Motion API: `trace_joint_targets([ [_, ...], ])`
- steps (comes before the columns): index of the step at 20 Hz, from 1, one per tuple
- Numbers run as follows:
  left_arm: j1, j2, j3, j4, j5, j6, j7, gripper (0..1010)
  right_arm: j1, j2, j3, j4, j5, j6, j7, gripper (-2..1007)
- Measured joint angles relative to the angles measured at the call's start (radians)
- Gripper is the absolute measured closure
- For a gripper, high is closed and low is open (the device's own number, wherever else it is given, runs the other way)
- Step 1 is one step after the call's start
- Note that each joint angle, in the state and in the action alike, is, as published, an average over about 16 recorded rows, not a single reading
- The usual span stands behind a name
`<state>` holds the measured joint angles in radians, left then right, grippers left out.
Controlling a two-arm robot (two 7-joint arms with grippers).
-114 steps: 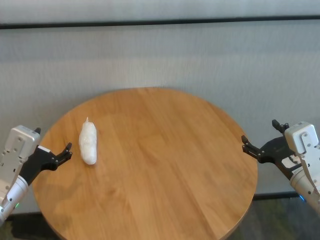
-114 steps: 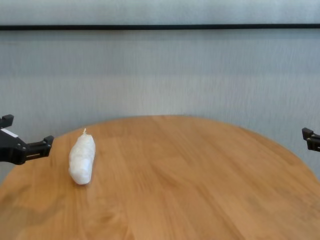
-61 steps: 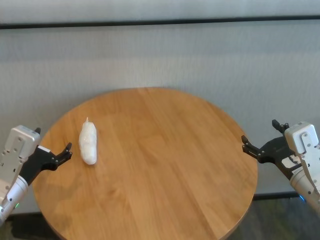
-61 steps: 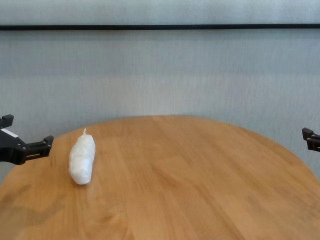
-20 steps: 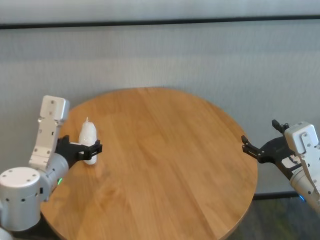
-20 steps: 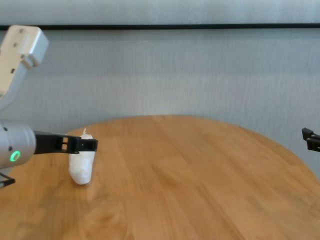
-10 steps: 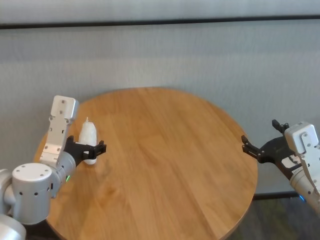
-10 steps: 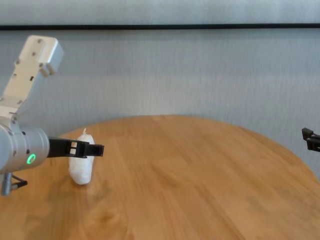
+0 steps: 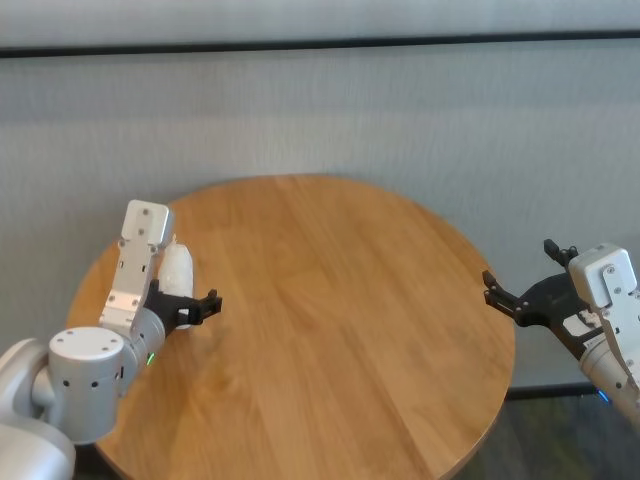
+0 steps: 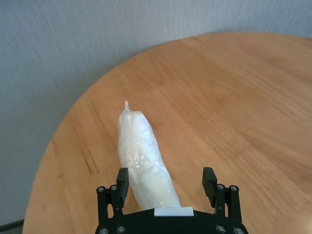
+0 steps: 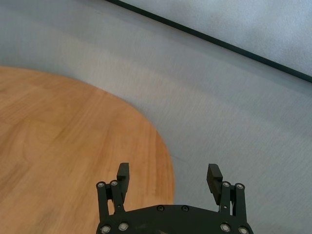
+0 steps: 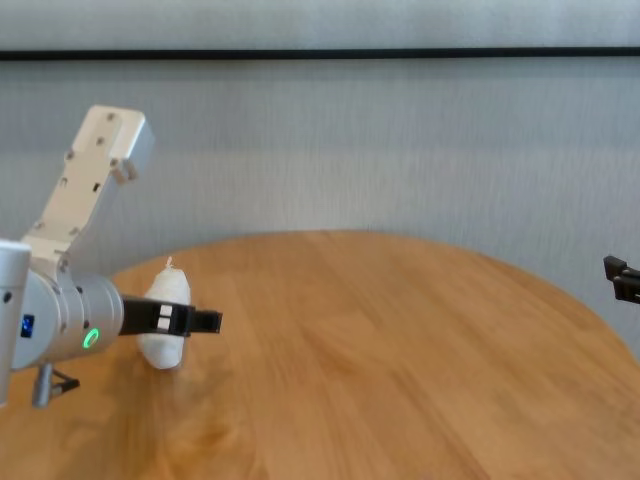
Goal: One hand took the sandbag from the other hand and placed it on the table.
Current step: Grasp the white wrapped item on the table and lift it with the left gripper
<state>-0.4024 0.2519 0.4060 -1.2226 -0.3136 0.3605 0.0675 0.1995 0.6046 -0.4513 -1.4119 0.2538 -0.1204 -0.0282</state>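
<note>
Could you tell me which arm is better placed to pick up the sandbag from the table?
The left. Its open claw already straddles the sandbag lying on the table, while the right claw, also open, hangs off the table's far right edge.

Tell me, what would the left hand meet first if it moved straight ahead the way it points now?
The sandbag: it lies on the table directly ahead, between the open fingers of the left hand.

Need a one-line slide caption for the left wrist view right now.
Left gripper, jaws open, straddles the near end of the sandbag lying on the table.
</note>
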Motion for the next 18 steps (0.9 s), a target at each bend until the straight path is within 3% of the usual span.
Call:
trace_joint_targets([
  [8,-0.029,-0.025,-0.002,0.077,0.021,-0.023,-0.016,10,0.000,0.000,0.000,0.000,0.000,0.000,0.000,3],
  [18,-0.054,-0.043,-0.009,0.130,0.049,-0.039,-0.031,10,0.000,0.000,0.000,0.000,0.000,0.000,0.000,3],
])
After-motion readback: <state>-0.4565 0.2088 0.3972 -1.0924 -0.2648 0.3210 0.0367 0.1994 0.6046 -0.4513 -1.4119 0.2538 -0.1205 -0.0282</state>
